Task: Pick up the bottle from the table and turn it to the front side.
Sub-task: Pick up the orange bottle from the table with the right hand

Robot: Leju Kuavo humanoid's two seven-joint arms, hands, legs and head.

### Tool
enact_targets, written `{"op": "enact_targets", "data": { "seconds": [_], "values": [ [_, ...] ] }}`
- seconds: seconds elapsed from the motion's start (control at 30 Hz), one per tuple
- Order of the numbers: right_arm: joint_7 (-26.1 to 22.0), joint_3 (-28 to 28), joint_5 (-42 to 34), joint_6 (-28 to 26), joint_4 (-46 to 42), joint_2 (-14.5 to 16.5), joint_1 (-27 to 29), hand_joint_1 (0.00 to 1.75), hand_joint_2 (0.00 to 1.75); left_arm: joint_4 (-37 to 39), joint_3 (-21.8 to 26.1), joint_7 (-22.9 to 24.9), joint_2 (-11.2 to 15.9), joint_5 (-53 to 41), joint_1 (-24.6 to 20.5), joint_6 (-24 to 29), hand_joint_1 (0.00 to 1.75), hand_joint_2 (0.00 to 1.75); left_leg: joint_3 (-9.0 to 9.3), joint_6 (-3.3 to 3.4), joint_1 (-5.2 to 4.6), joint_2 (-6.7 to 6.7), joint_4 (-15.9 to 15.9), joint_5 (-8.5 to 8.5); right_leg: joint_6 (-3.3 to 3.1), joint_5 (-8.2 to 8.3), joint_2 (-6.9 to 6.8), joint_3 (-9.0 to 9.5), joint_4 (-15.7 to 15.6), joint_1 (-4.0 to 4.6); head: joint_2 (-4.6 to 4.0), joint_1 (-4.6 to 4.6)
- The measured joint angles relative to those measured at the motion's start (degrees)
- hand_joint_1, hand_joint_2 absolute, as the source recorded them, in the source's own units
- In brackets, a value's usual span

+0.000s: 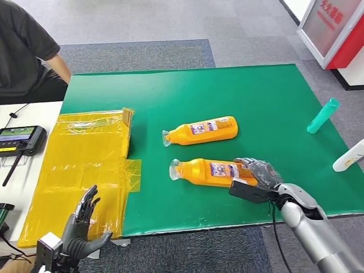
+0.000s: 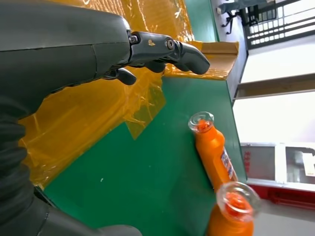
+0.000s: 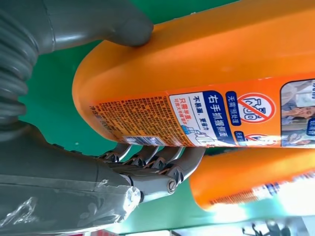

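Left hand (image 1: 83, 219), lower left of the head view, hovers over the yellow plastic sheet (image 1: 81, 165) with its fingers (image 2: 169, 49) spread wide and nothing in them; it appears to be waiting, well apart from the work. Right hand (image 1: 257, 177), lower right of centre, wraps the base end of the near bottle (image 1: 210, 170): in the right wrist view the thumb (image 3: 122, 24) presses one side of the orange body and the fingers (image 3: 163, 162) curl under the other, so the bottle is held. The grasp sits at the base, probably so that the body can be rolled about its long axis without covering the label (image 3: 223, 115). Whether the bottle is off the green mat (image 1: 257, 102) cannot be told; it lies on its side near the mat's front edge, cap to the left. A second bottle (image 1: 202, 131) lies just behind it, parallel, apart from the hand. At the right edge lie a teal bottle (image 1: 322, 115) and a white one (image 1: 348, 156). A seated person (image 1: 25, 51) occupies the upper left, with a handheld device (image 1: 21, 139) below on the white table.
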Motion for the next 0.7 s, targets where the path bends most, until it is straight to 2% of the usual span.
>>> {"op": "enact_targets", "data": {
  "seconds": [0.1,0.23,0.47,0.7],
  "values": [
    [-3.1,-3.6,-2.1,-0.6,-3.4,2.0,3.3,1.75,1.75,0.0,0.1,0.0,0.0,0.1,-0.1,-0.9,0.0,1.75,0.0,0.0,0.0,0.01,0.0,0.0,0.0,0.0,0.0,-0.01,0.0,0.0,0.0,0.0],
    [-6.7,-6.3,-4.6,-1.0,-6.5,6.1,6.1,1.75,1.75,0.3,0.0,-0.1,-0.3,1.4,-1.3,-2.5,0.0,1.75,0.01,-0.02,0.01,0.02,0.0,0.02,0.0,0.0,0.01,-0.03,0.0,0.0,0.0,-0.01],
    [-10.7,-6.5,-7.4,-1.6,-7.2,13.7,7.3,1.75,1.75,1.9,-2.6,0.0,-0.8,5.2,-5.3,-5.1,0.0,1.75,0.01,-0.01,0.01,0.03,0.0,0.05,0.0,0.02,0.01,-0.03,0.0,0.0,0.0,-0.01],
    [-10.8,-5.2,-6.5,-2.4,-7.0,18.4,6.3,1.75,1.75,2.6,-7.1,-0.1,-1.0,7.1,-9.6,-7.6,0.0,1.75,0.01,0.01,0.0,0.03,0.0,0.06,0.01,0.04,0.01,-0.01,0.0,-0.01,0.0,-0.02]
  ]
}}
